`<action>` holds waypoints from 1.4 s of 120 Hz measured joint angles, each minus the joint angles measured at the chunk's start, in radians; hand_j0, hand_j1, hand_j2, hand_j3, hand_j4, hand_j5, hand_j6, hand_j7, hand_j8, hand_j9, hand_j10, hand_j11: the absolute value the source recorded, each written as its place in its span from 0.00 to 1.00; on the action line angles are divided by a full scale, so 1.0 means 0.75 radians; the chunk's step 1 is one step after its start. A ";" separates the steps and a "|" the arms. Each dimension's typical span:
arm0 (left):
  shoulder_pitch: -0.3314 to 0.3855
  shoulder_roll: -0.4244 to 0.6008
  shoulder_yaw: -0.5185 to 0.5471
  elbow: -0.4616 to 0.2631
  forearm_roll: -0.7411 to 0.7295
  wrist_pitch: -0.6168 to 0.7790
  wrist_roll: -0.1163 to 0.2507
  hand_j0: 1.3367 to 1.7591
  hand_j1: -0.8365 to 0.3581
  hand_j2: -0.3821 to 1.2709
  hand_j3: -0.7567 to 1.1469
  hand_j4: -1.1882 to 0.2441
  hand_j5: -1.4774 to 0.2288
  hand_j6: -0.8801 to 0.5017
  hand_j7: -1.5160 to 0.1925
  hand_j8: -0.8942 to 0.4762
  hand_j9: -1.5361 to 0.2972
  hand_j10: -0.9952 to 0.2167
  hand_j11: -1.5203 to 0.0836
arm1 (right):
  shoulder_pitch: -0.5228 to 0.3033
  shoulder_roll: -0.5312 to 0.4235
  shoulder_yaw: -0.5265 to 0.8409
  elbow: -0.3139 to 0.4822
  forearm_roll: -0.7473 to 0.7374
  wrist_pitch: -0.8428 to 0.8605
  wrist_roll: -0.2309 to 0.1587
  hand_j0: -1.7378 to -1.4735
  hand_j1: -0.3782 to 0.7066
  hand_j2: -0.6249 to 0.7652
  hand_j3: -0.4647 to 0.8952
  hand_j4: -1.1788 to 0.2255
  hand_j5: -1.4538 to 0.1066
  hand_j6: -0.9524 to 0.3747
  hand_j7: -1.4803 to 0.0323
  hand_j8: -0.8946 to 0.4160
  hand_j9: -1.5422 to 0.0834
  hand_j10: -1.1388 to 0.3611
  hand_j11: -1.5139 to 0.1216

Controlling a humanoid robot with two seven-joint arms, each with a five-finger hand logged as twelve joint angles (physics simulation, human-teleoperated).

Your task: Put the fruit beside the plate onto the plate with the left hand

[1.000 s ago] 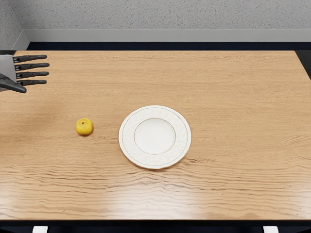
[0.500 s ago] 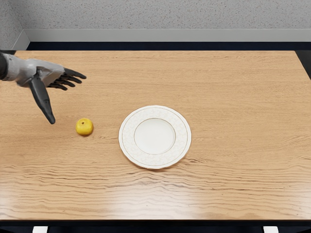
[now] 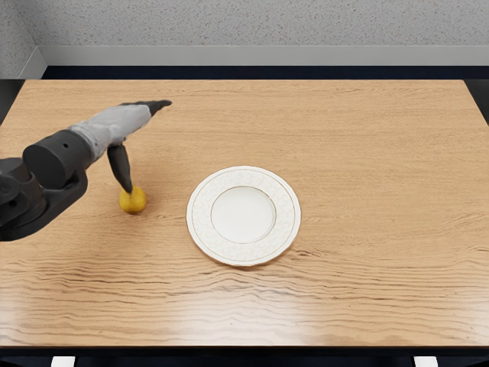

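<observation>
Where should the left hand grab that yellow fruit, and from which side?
Grip the yellow fruit around its widest middle, from above: it is small, round and sits free on the table, left of the plate. The left hand hovers above it, open.

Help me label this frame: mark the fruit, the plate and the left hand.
fruit [image 3: 134, 202]: head view, on its yellow skin.
plate [image 3: 202, 215]: head view, on its left rim.
left hand [image 3: 122, 122]: head view, on the grey back of the hand.
</observation>
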 joint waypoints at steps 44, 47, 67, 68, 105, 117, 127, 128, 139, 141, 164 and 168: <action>0.173 -0.085 0.083 0.156 0.104 0.111 0.000 0.76 0.94 0.24 0.40 0.79 0.82 0.59 0.84 0.61 0.80 0.77 0.90 | 0.000 0.000 0.000 0.000 0.000 0.000 0.000 0.30 0.03 0.45 0.34 0.84 0.93 0.72 0.98 0.68 0.95 0.76 0.93; 0.180 -0.086 0.084 0.159 0.104 0.112 0.000 0.76 0.92 0.24 0.40 0.78 0.81 0.58 0.83 0.60 0.79 0.76 0.89 | 0.000 0.000 0.000 0.000 0.000 0.000 0.000 0.30 0.03 0.45 0.34 0.84 0.93 0.72 0.98 0.68 0.95 0.76 0.93; 0.176 -0.094 0.111 0.167 0.106 0.115 0.000 0.76 0.81 0.26 0.40 0.70 0.73 0.50 0.75 0.51 0.71 0.67 0.80 | 0.000 0.000 0.000 0.000 0.000 0.000 0.000 0.30 0.03 0.45 0.34 0.84 0.93 0.72 0.98 0.68 0.95 0.76 0.93; 0.177 -0.099 0.112 0.167 0.107 0.115 0.000 0.76 0.80 0.26 0.40 0.69 0.72 0.50 0.74 0.51 0.70 0.66 0.79 | 0.000 0.000 0.000 0.000 0.000 0.000 0.000 0.30 0.03 0.45 0.34 0.84 0.93 0.72 0.98 0.68 0.95 0.76 0.93; 0.183 -0.127 0.121 0.169 0.107 0.113 0.000 0.76 0.64 0.28 0.40 0.58 0.59 0.38 0.62 0.39 0.59 0.52 0.66 | 0.000 0.000 0.000 0.000 0.000 0.000 0.000 0.30 0.03 0.45 0.34 0.84 0.93 0.72 0.98 0.68 0.95 0.76 0.93; 0.191 -0.124 0.122 0.170 0.106 0.112 0.000 0.76 0.60 0.28 0.40 0.56 0.57 0.35 0.59 0.37 0.56 0.50 0.63 | 0.000 0.000 0.000 0.000 0.000 0.000 0.000 0.30 0.03 0.45 0.34 0.84 0.93 0.72 0.98 0.68 0.95 0.76 0.93; 0.191 -0.119 0.122 0.170 0.105 0.112 0.000 0.76 0.58 0.28 0.40 0.54 0.55 0.33 0.57 0.35 0.54 0.48 0.61 | 0.000 0.000 0.000 0.000 0.000 0.000 0.000 0.30 0.03 0.45 0.34 0.84 0.93 0.72 0.98 0.68 0.95 0.76 0.93; 0.191 -0.118 0.122 0.170 0.105 0.112 0.000 0.76 0.58 0.28 0.40 0.54 0.55 0.33 0.57 0.35 0.54 0.47 0.61 | 0.000 0.000 0.000 0.000 0.000 0.000 0.000 0.30 0.03 0.45 0.34 0.84 0.93 0.72 0.98 0.68 0.95 0.76 0.93; 0.192 -0.117 0.122 0.173 0.105 0.112 0.000 0.76 0.56 0.30 0.40 0.52 0.53 0.32 0.55 0.33 0.53 0.46 0.59 | 0.000 0.000 0.000 0.000 0.000 0.000 0.000 0.30 0.03 0.45 0.34 0.84 0.93 0.72 0.98 0.68 0.95 0.76 0.93; 0.192 -0.117 0.122 0.174 0.105 0.112 0.000 0.76 0.55 0.30 0.40 0.52 0.53 0.31 0.55 0.33 0.52 0.45 0.59 | 0.000 0.000 0.000 0.000 0.000 0.000 0.000 0.30 0.03 0.45 0.34 0.84 0.93 0.72 0.98 0.68 0.95 0.76 0.93; 0.188 -0.117 0.122 0.181 0.083 0.110 0.000 0.76 0.49 0.32 0.40 0.47 0.48 0.27 0.50 0.28 0.48 0.40 0.53 | 0.000 0.000 0.000 0.000 0.000 0.000 0.000 0.30 0.03 0.45 0.34 0.84 0.93 0.72 0.98 0.68 0.95 0.76 0.93; 0.189 -0.117 0.122 0.182 0.079 0.110 0.000 0.76 0.48 0.32 0.40 0.47 0.47 0.26 0.49 0.28 0.47 0.39 0.53 | 0.000 0.000 0.000 0.000 0.000 0.000 0.000 0.30 0.03 0.45 0.34 0.84 0.93 0.72 0.98 0.68 0.95 0.76 0.93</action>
